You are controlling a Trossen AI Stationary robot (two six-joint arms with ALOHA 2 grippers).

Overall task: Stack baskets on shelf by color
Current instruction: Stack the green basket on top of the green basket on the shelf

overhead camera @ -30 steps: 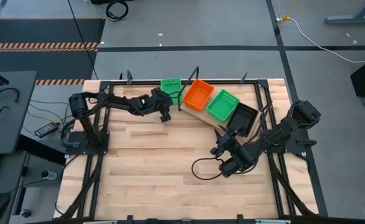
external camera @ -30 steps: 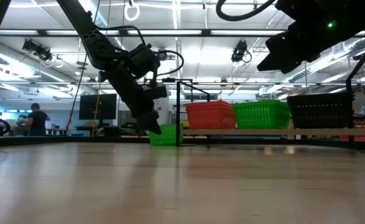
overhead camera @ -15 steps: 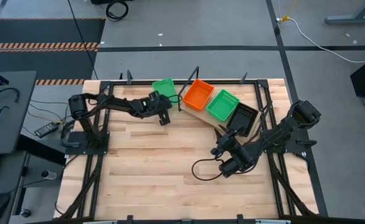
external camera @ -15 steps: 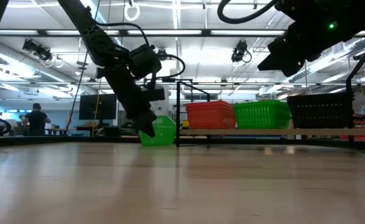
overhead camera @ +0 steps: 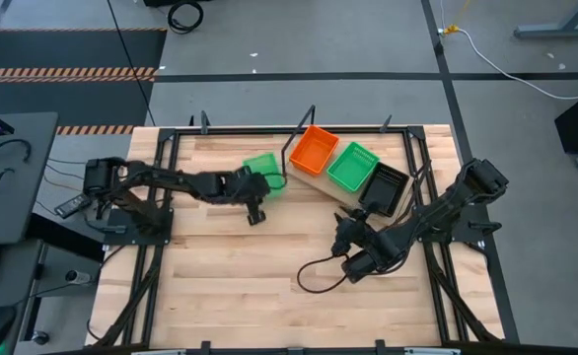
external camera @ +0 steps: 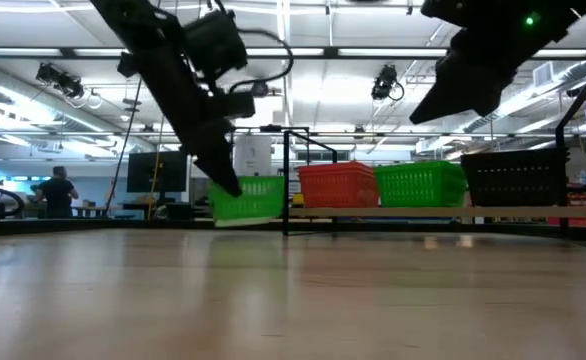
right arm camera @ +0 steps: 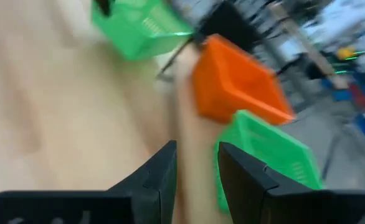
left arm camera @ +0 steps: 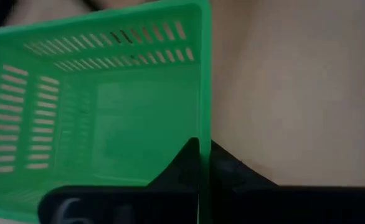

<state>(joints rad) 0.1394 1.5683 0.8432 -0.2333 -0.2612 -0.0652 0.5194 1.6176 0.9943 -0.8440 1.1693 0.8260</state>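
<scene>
I've got the left end effector (overhead camera: 256, 193) clamped on the side wall of a green basket (overhead camera: 260, 167), fingers (left arm camera: 192, 163) pinching its rim; in the low view the basket (external camera: 245, 197) hangs just off the tabletop (overhead camera: 230, 266), slightly tilted. It sits just left of the shelf (overhead camera: 321, 185), near the far edge. On the shelf: orange basket stack (overhead camera: 315, 150), green stack (overhead camera: 352, 165), black stack (overhead camera: 385, 187), side by side. Right end effector (overhead camera: 345, 232) hovers over the tabletop near the black stack, fingers (right arm camera: 164, 171) partway apart w/ nothing between them. A person (external camera: 58, 191) stands far off in the room.
</scene>
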